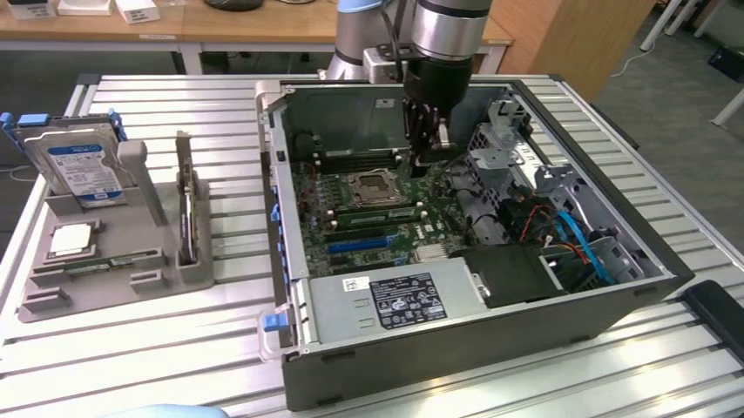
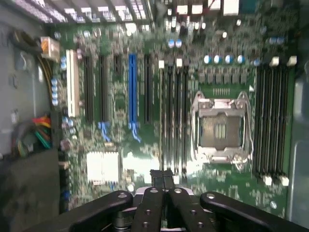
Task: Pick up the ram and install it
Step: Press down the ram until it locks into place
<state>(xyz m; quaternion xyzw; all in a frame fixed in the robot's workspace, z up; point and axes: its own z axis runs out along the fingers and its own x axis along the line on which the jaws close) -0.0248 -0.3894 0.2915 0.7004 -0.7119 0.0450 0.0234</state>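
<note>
Nearest in the exterior view, the open computer case [image 1: 489,344] lies on the slatted table [image 1: 152,366], its labelled power supply [image 1: 395,300] at the front. At the case's 9 o'clock sits a grey tray [image 1: 174,279]. The ram [image 1: 113,259] appears to lie flat in a slot near the tray's front edge, with a square silver chip [image 1: 72,239] just behind it and a hard drive [image 1: 82,165] standing upright farther back.

Deeper in the case, the gripper [image 1: 426,159] hangs over the motherboard [image 1: 361,231], just past the processor socket [image 1: 375,185] at its 2 o'clock. The ram lies well apart from it, at about 8 o'clock.

In the wrist view the gripper [image 2: 162,175] has its fingertips [image 2: 156,176] pressed together with nothing visible between them, above the dark memory slots [image 2: 175,121].
</note>
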